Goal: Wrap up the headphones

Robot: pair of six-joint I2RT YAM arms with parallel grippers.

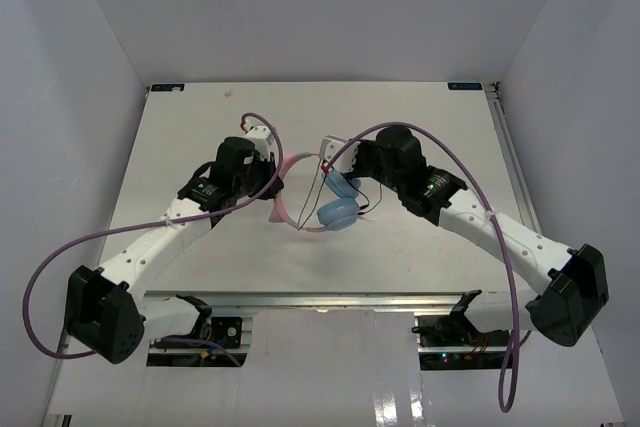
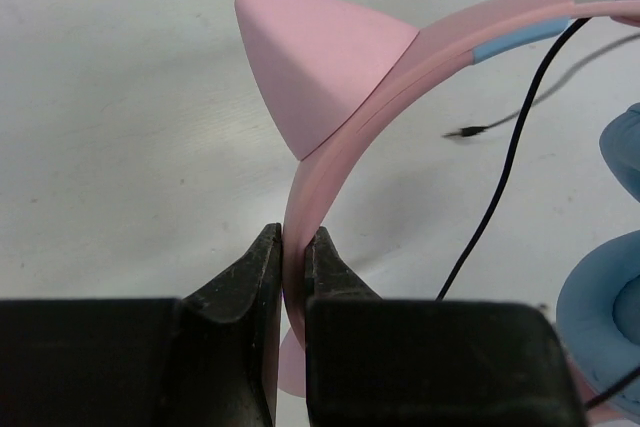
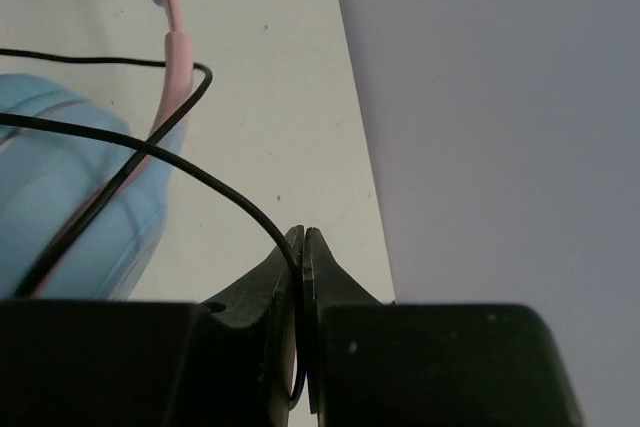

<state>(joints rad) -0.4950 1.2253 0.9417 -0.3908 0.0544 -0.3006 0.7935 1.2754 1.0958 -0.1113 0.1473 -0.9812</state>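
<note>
A white table [image 1: 200, 127] fills the middle of the overhead view, its surface matte and lightly scuffed. A small blue tab sits at the table's far left corner [image 1: 165, 88] and another at its far right corner [image 1: 465, 85]. A tiny dark speck [image 1: 228, 93] lies on the table near its far edge, left of centre. A metal rail [image 1: 330, 300] runs along the table's near edge. Plain pale walls rise from the table's back [image 1: 320, 7], left [image 1: 60, 97] and right [image 1: 590, 97] sides.
</note>
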